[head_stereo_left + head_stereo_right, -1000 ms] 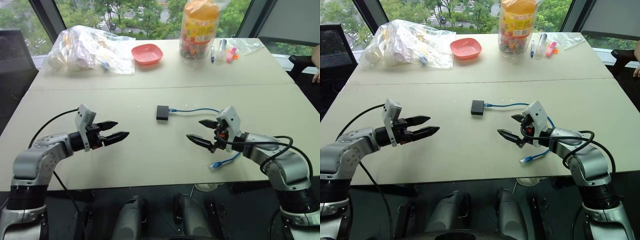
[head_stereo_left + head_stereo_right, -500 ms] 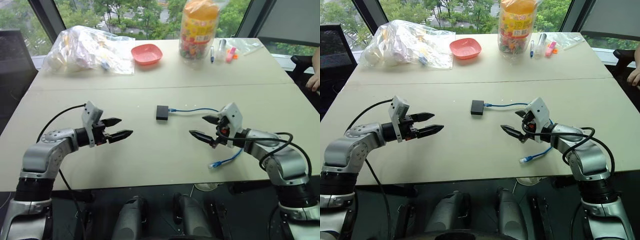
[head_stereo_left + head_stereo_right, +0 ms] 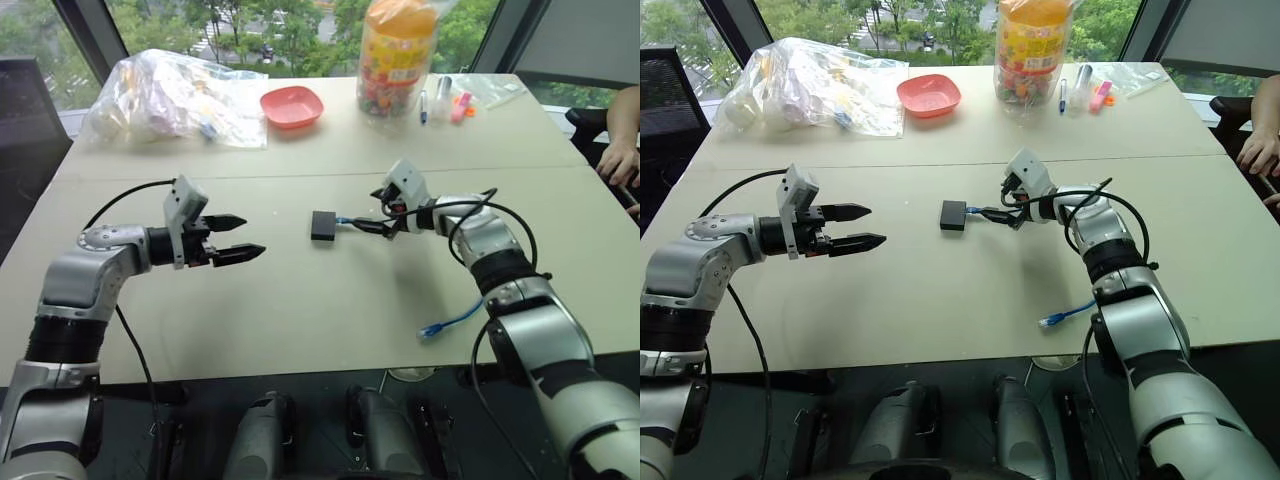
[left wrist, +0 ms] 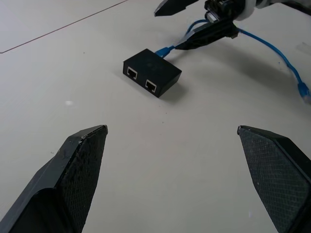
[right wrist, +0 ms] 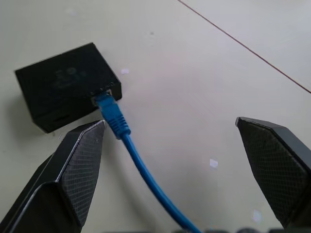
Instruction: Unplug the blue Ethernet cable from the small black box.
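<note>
Left eye view: the tall clear plastic jar with an orange lid [image 3: 398,52] carries a bright printed label, but its writing is too small to read, and the faint marks on top of the small matte black flat box [image 5: 65,85] in the right wrist view are too blurred to make out. That box lies near the middle of the pale beige table [image 3: 300,310] and serves as the landmark here. The thin light-blue Ethernet cable [image 5: 141,167] is plugged into the box's side facing the robot's right, its blue plug seated in the port; from there the cord runs away from the box, passes under the right arm and ends in a loose plug [image 3: 430,330] near the table's front edge. The right gripper [image 3: 378,212] hangs just beside the box on that plugged side, its two black fingers spread wide with the cable lying between them; one finger [image 5: 77,160] stands close by the plug, and nothing is clasped. The left gripper [image 3: 238,237] hovers well apart from the box on the opposite side, pointing toward it, its fingers also spread wide and empty; the left wrist view shows two open ports on the box's face turned to it. Far behind the box sit a shallow red plastic bowl [image 3: 292,105] and a crumpled clear plastic bag [image 3: 170,95].
</note>
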`<state>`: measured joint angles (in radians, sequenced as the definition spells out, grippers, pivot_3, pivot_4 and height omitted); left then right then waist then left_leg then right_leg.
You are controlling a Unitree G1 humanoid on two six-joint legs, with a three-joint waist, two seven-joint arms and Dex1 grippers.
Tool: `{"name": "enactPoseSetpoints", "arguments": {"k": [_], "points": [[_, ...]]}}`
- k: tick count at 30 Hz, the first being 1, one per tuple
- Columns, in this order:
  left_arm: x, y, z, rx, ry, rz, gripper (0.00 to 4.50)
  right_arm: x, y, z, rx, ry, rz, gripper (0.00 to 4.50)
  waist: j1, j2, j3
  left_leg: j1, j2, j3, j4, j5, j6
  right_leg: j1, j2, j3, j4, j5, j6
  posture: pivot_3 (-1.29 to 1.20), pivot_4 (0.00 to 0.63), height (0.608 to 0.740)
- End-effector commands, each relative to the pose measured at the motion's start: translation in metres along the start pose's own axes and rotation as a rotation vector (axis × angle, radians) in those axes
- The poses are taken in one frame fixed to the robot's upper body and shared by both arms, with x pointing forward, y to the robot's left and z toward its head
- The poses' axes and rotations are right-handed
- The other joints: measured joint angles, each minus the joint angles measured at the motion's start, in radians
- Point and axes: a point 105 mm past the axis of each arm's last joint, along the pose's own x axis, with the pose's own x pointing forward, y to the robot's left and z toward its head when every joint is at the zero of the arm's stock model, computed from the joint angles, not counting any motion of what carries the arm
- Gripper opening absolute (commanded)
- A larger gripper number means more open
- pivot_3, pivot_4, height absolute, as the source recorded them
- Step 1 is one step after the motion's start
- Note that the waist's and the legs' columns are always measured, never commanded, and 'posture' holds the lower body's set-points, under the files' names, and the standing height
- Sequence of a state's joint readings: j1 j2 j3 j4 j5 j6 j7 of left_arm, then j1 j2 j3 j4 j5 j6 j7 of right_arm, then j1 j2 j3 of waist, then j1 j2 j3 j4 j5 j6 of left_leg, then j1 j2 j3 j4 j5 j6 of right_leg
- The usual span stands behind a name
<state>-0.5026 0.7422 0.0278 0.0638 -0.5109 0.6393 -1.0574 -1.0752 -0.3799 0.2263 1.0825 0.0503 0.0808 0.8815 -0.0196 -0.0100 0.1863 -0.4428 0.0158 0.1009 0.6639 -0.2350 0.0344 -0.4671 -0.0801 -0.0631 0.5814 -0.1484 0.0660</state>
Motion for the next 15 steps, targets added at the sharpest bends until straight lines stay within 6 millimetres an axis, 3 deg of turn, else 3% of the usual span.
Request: {"name": "enactPoseSetpoints", "arguments": {"k": [1,4,11,14,15], "points": [[-0.004,-0.001,0.008,0.040,-0.038,0.042,4.44,0.013,0.007,-0.005,-0.041,0.071,0.016,4.50,-0.001,0.000,0.000,0.000,0.000,0.000,0.000,0.000,0.000,0.000,0.000,0.000,0.000,0.000,0.000,0.00,0.150,0.740],[-0.006,-0.002,0.000,0.036,-0.030,0.083,4.50,0.020,0.018,-0.003,-0.016,0.078,0.079,3.62,-0.002,0.000,0.000,0.002,0.000,0.000,0.000,0.000,0.000,0.001,0.000,0.002,0.001,0.000,0.000,0.00,0.150,0.740],[-0.017,-0.003,-0.011,0.010,-0.031,0.146,4.50,0.030,0.031,0.003,-0.164,0.097,0.128,0.01,-0.019,0.000,0.000,0.010,0.000,-0.001,0.000,0.001,-0.002,0.006,-0.001,0.002,0.006,0.000,-0.001,0.00,0.150,0.740],[-0.016,-0.002,-0.011,0.014,-0.032,0.155,4.50,0.031,0.030,0.005,-0.241,0.103,0.116,0.01,-0.023,0.000,0.000,0.014,0.000,-0.001,0.000,0.001,-0.004,0.008,-0.001,0.003,0.007,0.000,-0.002,0.00,0.150,0.740],[-0.016,0.002,-0.007,0.013,-0.051,0.162,4.50,0.027,0.020,0.012,-0.327,0.088,0.058,0.01,-0.023,0.000,0.000,0.014,0.000,-0.001,0.000,0.000,-0.005,0.008,-0.001,0.003,0.008,0.000,-0.002,0.00,0.150,0.740]]}}
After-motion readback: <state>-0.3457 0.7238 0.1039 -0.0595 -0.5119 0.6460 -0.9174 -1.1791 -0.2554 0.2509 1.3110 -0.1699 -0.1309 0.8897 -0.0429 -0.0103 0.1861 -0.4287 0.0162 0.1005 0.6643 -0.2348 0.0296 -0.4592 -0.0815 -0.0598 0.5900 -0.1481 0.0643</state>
